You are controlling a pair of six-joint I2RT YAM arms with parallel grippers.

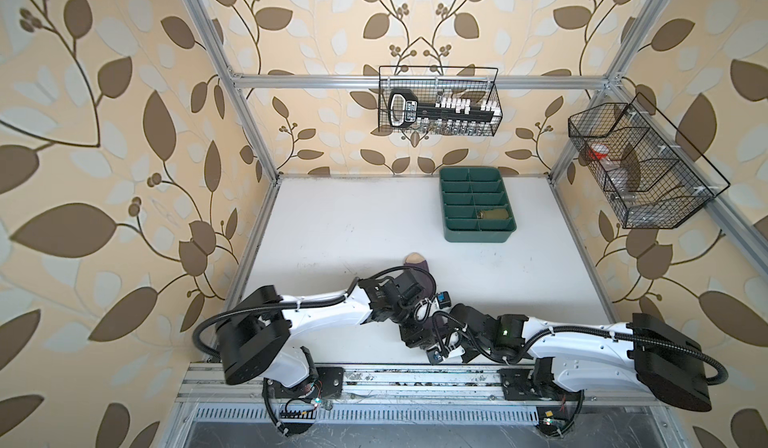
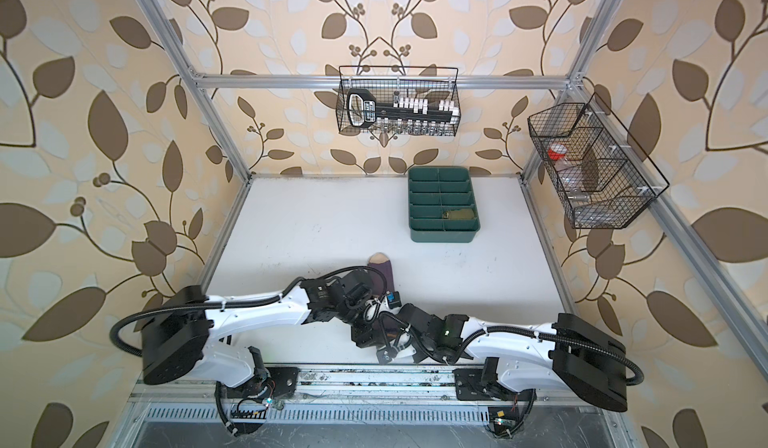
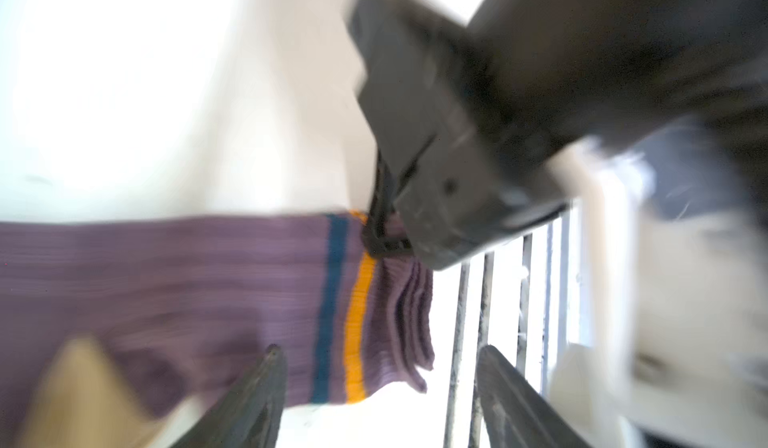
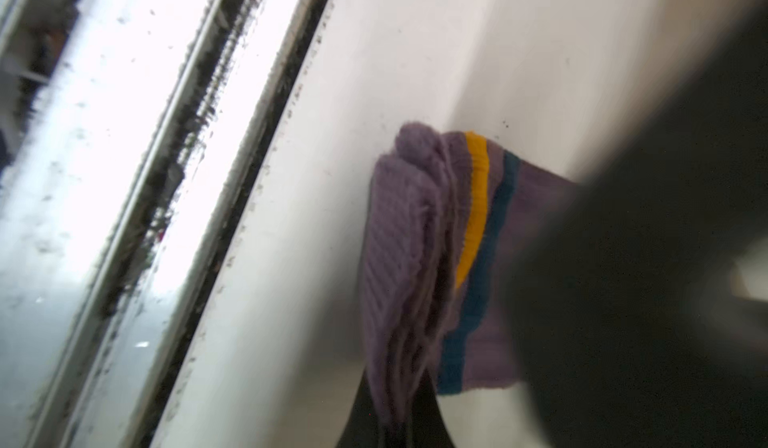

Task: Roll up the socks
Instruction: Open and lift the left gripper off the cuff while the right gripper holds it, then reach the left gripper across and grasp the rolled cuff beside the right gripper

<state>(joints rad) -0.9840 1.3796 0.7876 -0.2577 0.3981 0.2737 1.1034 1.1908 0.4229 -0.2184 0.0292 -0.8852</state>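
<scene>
Right tool (image 4: 399, 429) — purple sock (image 4: 415, 238) — table edge (image 4: 282, 176)

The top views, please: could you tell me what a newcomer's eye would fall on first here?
Both grippers meet near the front over a purple ribbed sock with a beige toe; the right gripper pinches its striped cuff, the left gripper open close by. Behind, to the right, a dark green divided plastic tray holds a bundled olive green sock.

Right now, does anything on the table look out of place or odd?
Only the purple sock: its striped cuff is bunched into pleats, pinched in the shut right hand near the table front edge, instead of lying flat. Nothing looks spilled or broken; the olive sock sits inside the green tray.
</scene>
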